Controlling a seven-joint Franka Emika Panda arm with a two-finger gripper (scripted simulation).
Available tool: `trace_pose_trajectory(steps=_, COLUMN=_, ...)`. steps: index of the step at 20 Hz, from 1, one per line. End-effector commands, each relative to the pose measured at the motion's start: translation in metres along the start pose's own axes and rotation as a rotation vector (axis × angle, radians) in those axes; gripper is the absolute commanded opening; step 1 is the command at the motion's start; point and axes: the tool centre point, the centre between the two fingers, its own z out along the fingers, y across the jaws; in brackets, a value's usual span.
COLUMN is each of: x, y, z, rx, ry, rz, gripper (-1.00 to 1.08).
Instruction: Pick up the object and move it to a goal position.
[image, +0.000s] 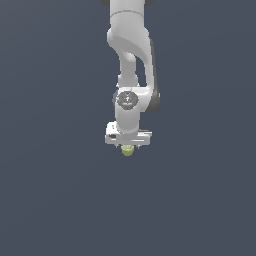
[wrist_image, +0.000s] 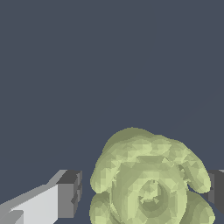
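Observation:
The object (wrist_image: 148, 183) is a yellow-green knobbly lump with a ridged, spiralled top. In the wrist view it lies between my two dark fingertips. One fingertip (wrist_image: 69, 194) stands a small gap away from it, and the other (wrist_image: 217, 191) sits at its opposite edge. My gripper (wrist_image: 145, 192) is open around the object. In the exterior view the white gripper (image: 128, 148) points straight down and the object (image: 127, 151) shows just under the hand. The fingers themselves are hard to make out there.
A plain dark grey-blue surface (image: 50, 200) fills both views. The white arm (image: 131, 60) rises from the gripper toward the top of the exterior view. No other objects or goal marker show.

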Motion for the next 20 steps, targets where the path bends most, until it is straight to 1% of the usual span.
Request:
trace_pose_trajectory(steps=1, x=0.0005, y=0.0001, z=0.0068, rx=0.000, ry=0.001, rz=0.001, gripper=1.00)
trace_pose_trajectory(steps=4, x=0.0011, y=0.0000, z=0.0090, rx=0.000, ry=0.001, rz=0.001, gripper=1.00)
trace_pose_trajectory(steps=5, x=0.0011, y=0.0000, z=0.0090, rx=0.000, ry=0.001, rz=0.001, gripper=-1.00)
trace_pose_trajectory(steps=16, x=0.0013, y=0.0002, z=0.0082, rx=0.000, ry=0.001, rz=0.001, gripper=-1.00)
trace_pose_trajectory(steps=20, x=0.0024, y=0.0043, z=0.0003, rx=0.000, ry=0.001, rz=0.001, gripper=-1.00)
